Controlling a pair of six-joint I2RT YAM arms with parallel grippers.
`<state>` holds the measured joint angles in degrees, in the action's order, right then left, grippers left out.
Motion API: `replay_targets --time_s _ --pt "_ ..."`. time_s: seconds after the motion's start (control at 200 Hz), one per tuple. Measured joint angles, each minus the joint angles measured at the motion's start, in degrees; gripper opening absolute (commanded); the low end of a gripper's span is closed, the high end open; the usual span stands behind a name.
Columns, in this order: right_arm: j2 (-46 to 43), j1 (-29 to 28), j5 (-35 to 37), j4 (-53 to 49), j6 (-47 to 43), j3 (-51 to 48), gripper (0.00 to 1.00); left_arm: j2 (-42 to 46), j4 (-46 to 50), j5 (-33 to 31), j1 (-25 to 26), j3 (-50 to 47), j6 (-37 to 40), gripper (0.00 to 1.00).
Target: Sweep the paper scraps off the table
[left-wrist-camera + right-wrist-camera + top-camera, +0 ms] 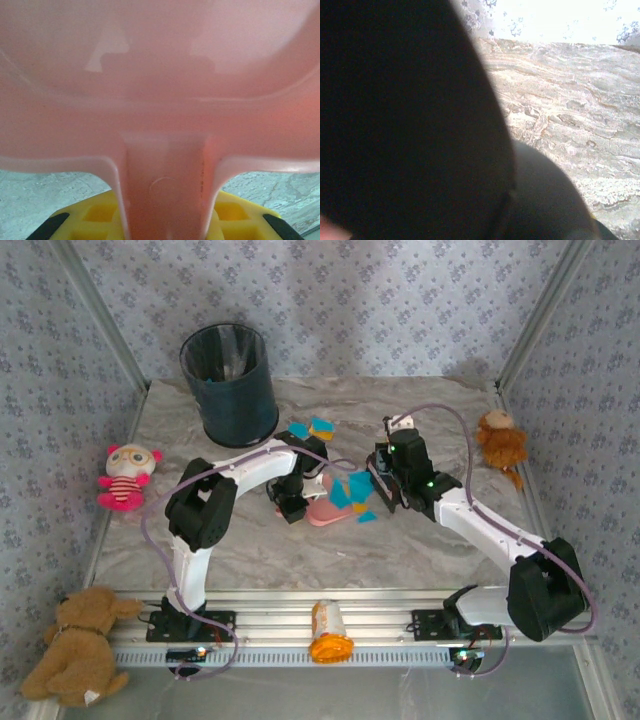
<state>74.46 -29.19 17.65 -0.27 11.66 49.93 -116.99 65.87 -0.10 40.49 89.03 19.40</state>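
Observation:
The pink dustpan (325,512) lies on the table (250,550) at the middle. My left gripper (293,502) is shut on its handle. In the left wrist view the pan (160,75) spreads wide, and the yellow fingers (100,215) of my left gripper (165,222) flank the handle. Turquoise and orange paper scraps (352,490) lie at the pan's mouth, and a few more paper scraps (312,427) lie further back. Just right of them my right gripper (385,480) is shut on a black brush (380,472). That brush is a dark mass (410,125) close to the right wrist camera, which hides the jaws.
A dark bin (230,385) stands at the back left. A pink doll (125,475) sits at the left edge, a brown bear (80,645) at the near left corner and a brown toy (500,445) at the right edge. An orange bottle (330,632) lies on the front rail.

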Motion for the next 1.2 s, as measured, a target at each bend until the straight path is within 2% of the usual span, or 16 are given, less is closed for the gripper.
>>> replay_targets --time_s 0.125,0.71,1.199 --pt "0.0 0.0 -1.5 -0.9 0.2 0.5 0.00 0.0 -0.1 0.0 0.0 0.0 0.0 0.00" --pt "1.3 -0.3 -16.5 -1.4 5.5 4.2 0.00 0.0 -0.1 0.0 0.0 0.0 0.0 0.00" --pt "-1.7 -1.7 -17.1 -3.7 5.5 5.8 0.00 0.0 -1.4 0.0 0.0 -1.1 0.0 0.00"
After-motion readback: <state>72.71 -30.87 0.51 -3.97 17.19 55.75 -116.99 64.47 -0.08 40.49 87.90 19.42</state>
